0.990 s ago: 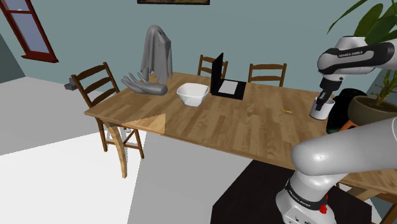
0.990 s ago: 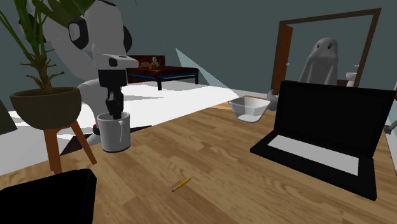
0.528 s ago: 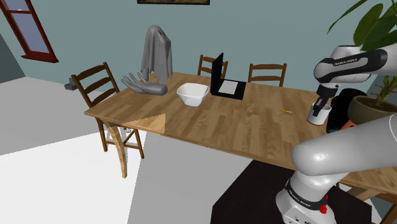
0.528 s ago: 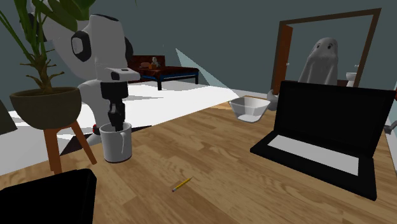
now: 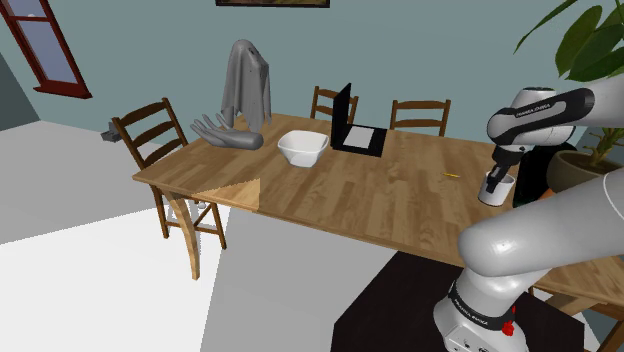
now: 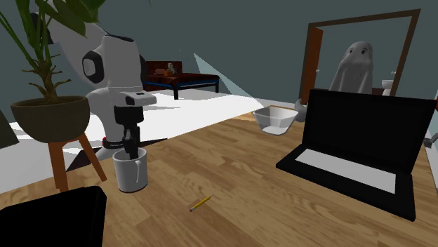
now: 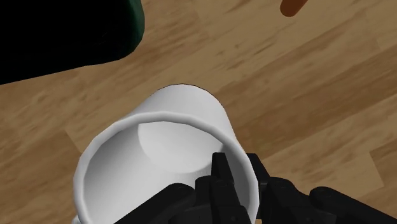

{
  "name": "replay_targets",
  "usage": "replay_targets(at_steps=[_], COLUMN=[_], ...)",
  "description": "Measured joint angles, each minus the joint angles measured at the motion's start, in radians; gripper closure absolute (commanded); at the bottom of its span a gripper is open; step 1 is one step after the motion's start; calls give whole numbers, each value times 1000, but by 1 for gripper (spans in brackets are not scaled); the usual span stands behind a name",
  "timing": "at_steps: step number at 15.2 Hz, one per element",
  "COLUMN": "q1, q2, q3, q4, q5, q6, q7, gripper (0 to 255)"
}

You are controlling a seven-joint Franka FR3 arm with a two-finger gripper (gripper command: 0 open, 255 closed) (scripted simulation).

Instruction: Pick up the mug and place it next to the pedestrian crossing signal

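White mug (image 7: 159, 143) (upright), end effector (image 7: 236, 168) clamping rim

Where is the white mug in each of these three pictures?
Shoulder view: mug at far right, right of the pencil.
Second exterior view: lower left, left of the pencil.
Wrist view: centre, rim clasped by the hand.
Shared landmark: the black hand on its rim, in all three.

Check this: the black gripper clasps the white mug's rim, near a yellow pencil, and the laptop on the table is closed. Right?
Wrong about the laptop: it stands open, as the second exterior view shows. The gripper clasps the white mug at its rim, near the yellow pencil on the table.
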Motion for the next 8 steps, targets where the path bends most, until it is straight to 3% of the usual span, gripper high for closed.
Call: replay_targets(at_steps=[8], q1=[7], q2=[28], q3=[-23], q4=[-20], q5=[-5], q6=[49], q7=[0], gripper=[255])
